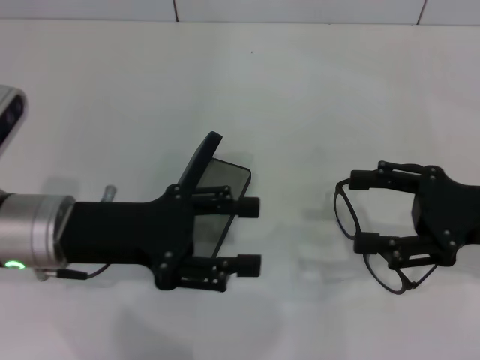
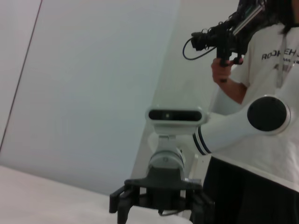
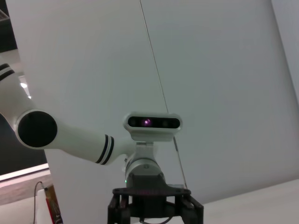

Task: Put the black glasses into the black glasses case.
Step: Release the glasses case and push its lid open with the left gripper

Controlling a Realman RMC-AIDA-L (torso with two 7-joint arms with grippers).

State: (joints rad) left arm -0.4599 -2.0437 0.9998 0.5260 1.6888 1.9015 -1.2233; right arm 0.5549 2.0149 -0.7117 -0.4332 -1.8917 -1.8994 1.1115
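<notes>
Toward the counter's (image 1: 315, 90) right edge, the right end effector (image 1: 365, 211) straddles the black glasses (image 1: 349, 217), fingers apart. At centre, the left end effector (image 1: 247, 234), also apart, hovers over the open black glasses case (image 1: 217, 176). A thin frame could slip or twist if pinched off-centre.

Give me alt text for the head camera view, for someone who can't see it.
On a white table, the right gripper is open over the black glasses, fingers straddling the frame. The open left gripper hovers over the black glasses case, whose lid stands open.
</notes>
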